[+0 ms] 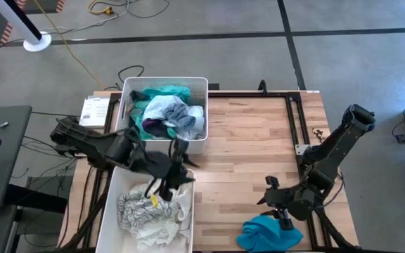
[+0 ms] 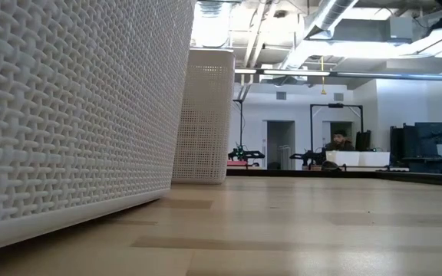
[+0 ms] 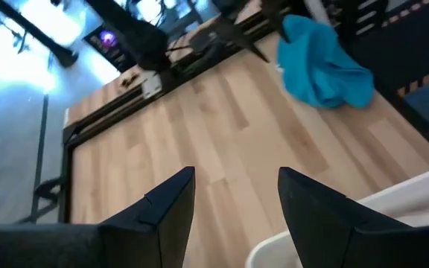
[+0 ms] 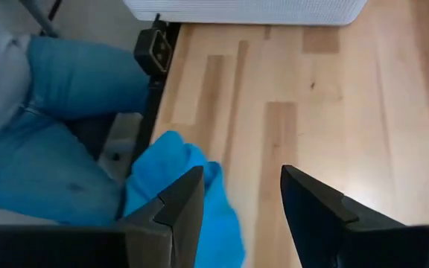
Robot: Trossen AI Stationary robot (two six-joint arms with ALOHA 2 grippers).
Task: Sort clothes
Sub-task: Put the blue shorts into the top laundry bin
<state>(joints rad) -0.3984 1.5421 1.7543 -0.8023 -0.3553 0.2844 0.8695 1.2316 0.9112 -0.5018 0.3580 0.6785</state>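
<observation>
Wooden table [image 1: 252, 147]: butcher-block top, dark frame rails along its far and right edges.

Far bin [image 1: 198, 86]: white perforated plastic, at the table's far left; holds a mixed heap [image 1: 166, 116] of teal, pale grey, blue-grey and dark purple garments.

Near bin [image 1: 111, 204]: white perforated plastic, at the table's near left, just in front of the far bin; holds pale clothes [image 1: 153, 211], white and grey-striped, crumpled; its woven wall fills the left of the low view.

Bright blue garment [image 1: 269, 234]: crumpled on the table's near edge, right of centre, well apart from both bins; also seen in the left wrist view [image 3: 322, 63] and the right wrist view [image 4: 188, 193].

Left gripper [image 1: 166, 184]: above the near bin's right rim, over the pale clothes; fingers [image 3: 166, 212] spread apart, nothing between them.

Right gripper [image 1: 281, 213]: just above the bright blue garment's far edge; fingers [image 4: 315, 205] apart with bare wood between them, one finger over the cloth, nothing held.

Beyond the table's near edge: a person's blue-jeaned legs [image 4: 58, 141].
</observation>
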